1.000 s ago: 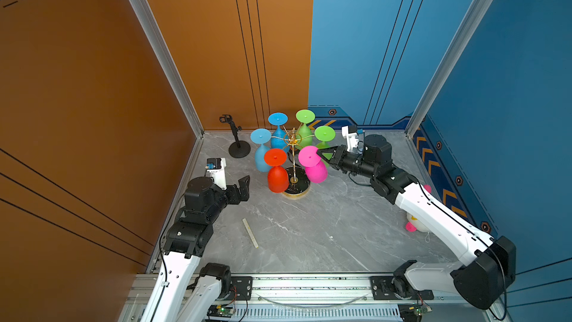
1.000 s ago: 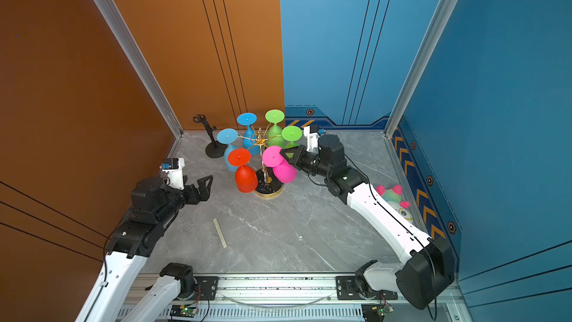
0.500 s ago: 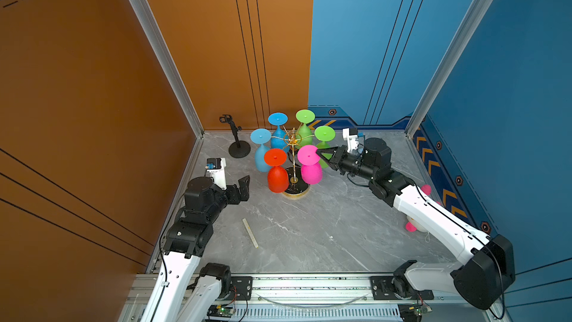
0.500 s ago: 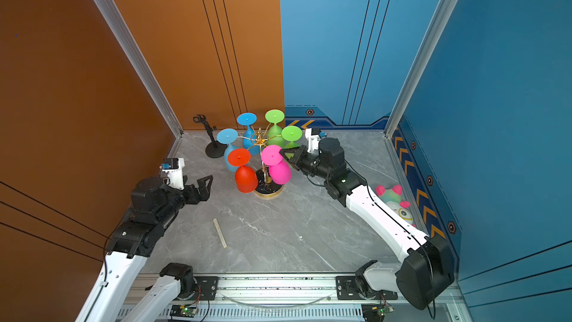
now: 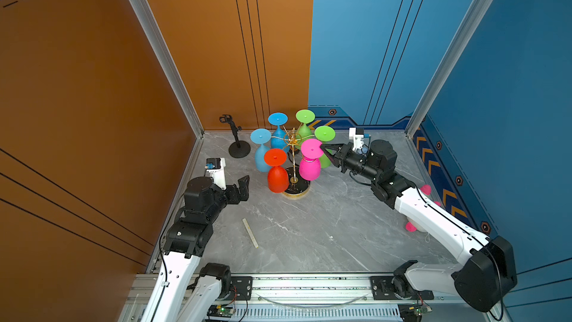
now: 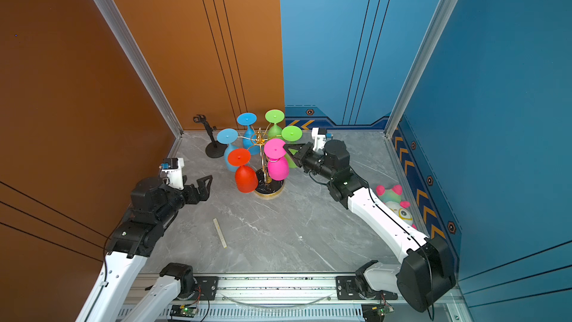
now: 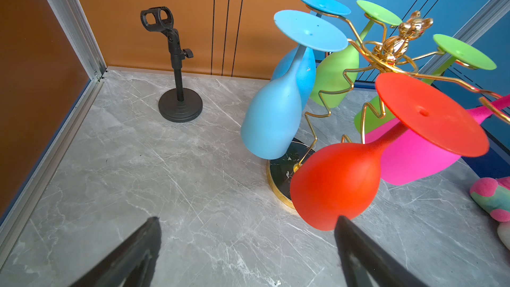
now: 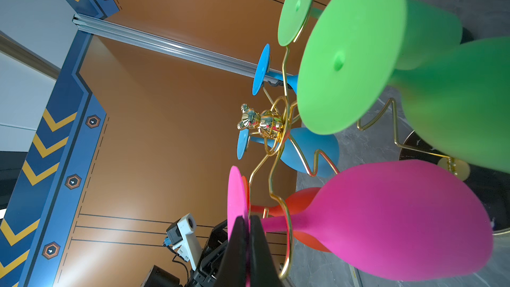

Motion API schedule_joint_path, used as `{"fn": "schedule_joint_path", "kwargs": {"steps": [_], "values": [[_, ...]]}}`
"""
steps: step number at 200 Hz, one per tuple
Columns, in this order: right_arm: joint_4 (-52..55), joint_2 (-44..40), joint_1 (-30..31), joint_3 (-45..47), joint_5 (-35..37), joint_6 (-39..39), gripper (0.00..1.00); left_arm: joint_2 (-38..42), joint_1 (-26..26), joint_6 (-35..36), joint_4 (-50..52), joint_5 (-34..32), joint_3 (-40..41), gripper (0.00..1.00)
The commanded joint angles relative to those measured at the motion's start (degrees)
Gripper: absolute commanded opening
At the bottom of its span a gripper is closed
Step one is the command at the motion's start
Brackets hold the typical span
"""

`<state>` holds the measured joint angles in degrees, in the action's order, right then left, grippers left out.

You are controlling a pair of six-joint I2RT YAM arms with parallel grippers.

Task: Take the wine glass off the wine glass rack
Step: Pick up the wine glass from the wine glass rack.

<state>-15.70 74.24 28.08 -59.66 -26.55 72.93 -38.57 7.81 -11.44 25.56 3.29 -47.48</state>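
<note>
Hanging bowl-down from the wine glass rack [image 5: 292, 139], six wine glasses are counted in both top views: two blue [image 5: 262, 159] [image 5: 278, 141], two green [image 5: 305, 116] [image 5: 324, 133], one red [image 5: 277, 178] and one pink wine glass [image 5: 309, 167]. One rack is seen, of thin gold wire, with a small gold figure at its hub and a round black base rimmed in gold. It is stood on the grey marbled table [image 5: 309, 233], towards the back wall.

The pink wine glass is hung on the side of the rack nearest the right arm. Its stem is seen inside a gold loop in the right wrist view. Its flat foot is pinched at the rim by the right gripper [image 5: 323, 148], whose two fingers are pressed together on the thin disc with no gap visible.

The left gripper [image 5: 240, 187] is held high over the table on the other side of the rack, near the red glass but apart from it. Its jaws are spread wide, and nothing is held between them.

One black microphone stand [image 5: 239, 150] with a clamp top is stood by the back left corner, just beside the blue glasses. One pale flat strip [image 5: 250, 232] is laid on the table in front of the left arm. One plush toy [image 6: 393, 203], pink, green and white, is laid against the right wall and partly hidden by the right arm.
</note>
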Motion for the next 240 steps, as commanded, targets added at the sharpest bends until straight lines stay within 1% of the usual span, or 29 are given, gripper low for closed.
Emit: {"fn": "schedule_joint_path", "kwargs": {"steps": [1,67,126,240], "values": [[-3.3,-0.1,0.1,0.3,1.6,1.6,0.0,0.2,-0.6,0.1,0.9,0.1,0.3,0.98],[-3.2,1.7,0.8,-0.7,2.2,2.7,0.0,0.1,-0.7,0.1,0.9,0.2,0.2,0.98],[-1.4,2.9,2.1,-1.9,3.7,2.0,0.0,0.1,-1.0,0.1,0.9,0.5,0.1,0.98],[6.0,5.1,4.4,-7.4,7.3,-2.0,0.0,0.2,-1.4,-0.1,0.8,1.2,0.1,0.98]]}}
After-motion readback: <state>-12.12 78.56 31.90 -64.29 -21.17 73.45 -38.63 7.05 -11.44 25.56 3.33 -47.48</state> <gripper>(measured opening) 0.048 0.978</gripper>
